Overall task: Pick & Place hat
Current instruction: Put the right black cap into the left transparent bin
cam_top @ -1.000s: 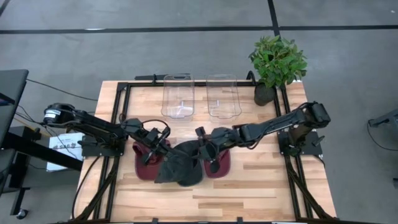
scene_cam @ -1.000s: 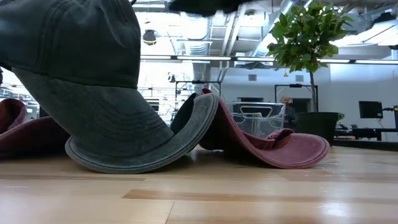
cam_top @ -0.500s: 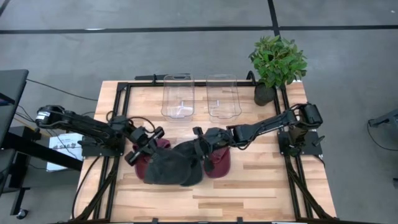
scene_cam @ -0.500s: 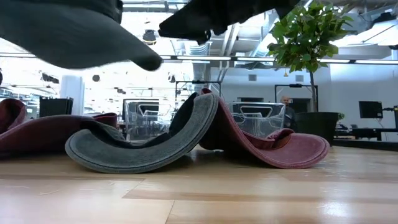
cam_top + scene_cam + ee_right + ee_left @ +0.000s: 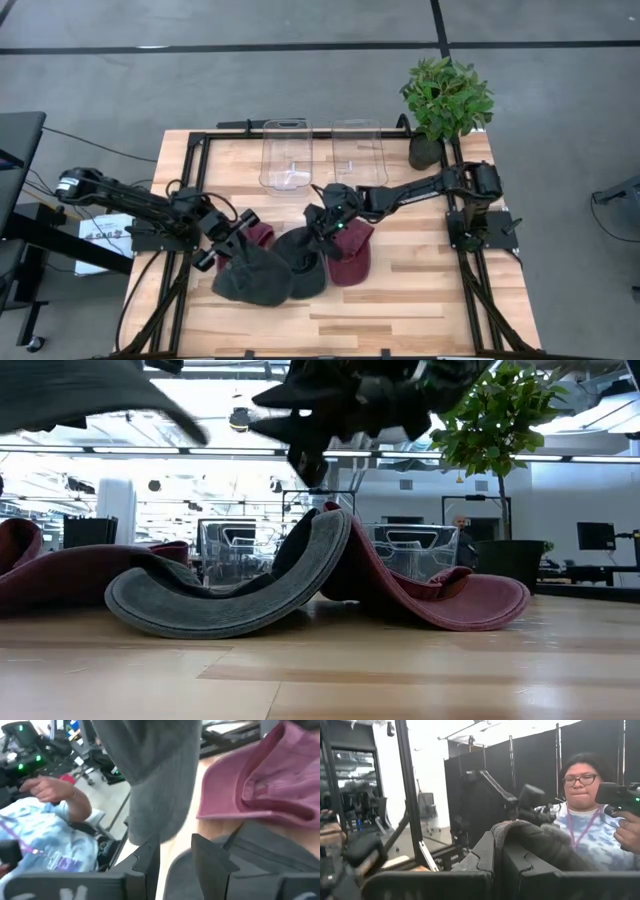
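Note:
A dark grey cap point(image 5: 265, 275) lies between two maroon caps, one on the left point(image 5: 260, 234) and one on the right point(image 5: 352, 258). My left gripper point(image 5: 232, 240) is shut on a second grey cap, which is raised. The first grey cap's brim point(image 5: 230, 600) rests on the table and leans against the right maroon cap's brim point(image 5: 440, 598). My right gripper point(image 5: 328, 220) is open above the first grey cap's far edge. In its wrist view the grey cloth point(image 5: 160, 775) stands just ahead of its fingers, with the maroon cap point(image 5: 260, 785) beside it. My left gripper pinches a fold of the second grey cap's crown cloth point(image 5: 496, 831) between its two fingers. It comes from the table's left side. The crown point(image 5: 535, 842) bulges past the fingers and is held up off the table, as is the brim end.
Two clear plastic bins point(image 5: 287, 155) point(image 5: 358, 155) stand at the table's far side, with a potted plant point(image 5: 445, 100) at the far right corner. A person shows beyond the table in both the left wrist view point(image 5: 580, 795) and the right wrist view point(image 5: 50, 815).
My left gripper has carried the second grey cap up and toward the table's left. The whole cap has lifted clear of the table, and the first grey cap's brim has stayed down against the maroon cap. My right gripper has come down and moved back toward the far edge.

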Motion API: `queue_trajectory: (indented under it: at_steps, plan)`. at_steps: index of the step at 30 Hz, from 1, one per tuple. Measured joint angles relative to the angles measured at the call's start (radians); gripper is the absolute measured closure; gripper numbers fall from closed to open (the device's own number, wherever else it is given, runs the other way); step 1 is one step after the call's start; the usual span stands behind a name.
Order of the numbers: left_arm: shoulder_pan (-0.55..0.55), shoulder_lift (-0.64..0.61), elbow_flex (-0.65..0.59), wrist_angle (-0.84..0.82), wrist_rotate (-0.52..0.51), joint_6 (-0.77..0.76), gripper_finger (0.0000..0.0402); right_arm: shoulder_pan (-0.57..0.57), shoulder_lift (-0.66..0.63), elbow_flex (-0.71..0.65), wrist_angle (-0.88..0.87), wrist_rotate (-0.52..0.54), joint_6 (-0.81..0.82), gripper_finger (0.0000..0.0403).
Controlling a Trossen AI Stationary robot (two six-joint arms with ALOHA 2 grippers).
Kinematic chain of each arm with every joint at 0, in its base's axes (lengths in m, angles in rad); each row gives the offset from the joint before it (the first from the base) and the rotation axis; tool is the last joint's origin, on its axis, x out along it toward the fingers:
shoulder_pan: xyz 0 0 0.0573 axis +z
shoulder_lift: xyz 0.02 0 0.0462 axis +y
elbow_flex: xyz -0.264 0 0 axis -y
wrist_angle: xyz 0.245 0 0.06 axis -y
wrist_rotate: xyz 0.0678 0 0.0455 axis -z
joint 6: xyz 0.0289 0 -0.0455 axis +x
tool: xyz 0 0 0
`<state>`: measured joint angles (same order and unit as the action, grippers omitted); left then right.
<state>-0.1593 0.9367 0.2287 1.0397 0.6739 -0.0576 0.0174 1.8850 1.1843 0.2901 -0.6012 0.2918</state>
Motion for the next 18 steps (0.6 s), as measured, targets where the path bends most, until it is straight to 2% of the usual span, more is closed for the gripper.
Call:
queue_trajectory:
  at_steps: [11, 13, 18]
  plan:
    - [0.0, -0.047, 0.0, 0.022, 0.0, 0.001, 0.0391, 0.0, 0.121, 0.007, 0.245, -0.126, 0.03, 0.0301]
    - [0.0, -0.044, 0.0, 0.024, 0.0, 0.007, 0.0391, 0.0, 0.13, 0.008, 0.307, -0.133, 0.058, 0.0301]
    - [0.0, -0.042, 0.0, 0.024, 0.0, 0.024, 0.0391, -0.007, 0.132, 0.008, 0.326, -0.113, 0.046, 0.0301]
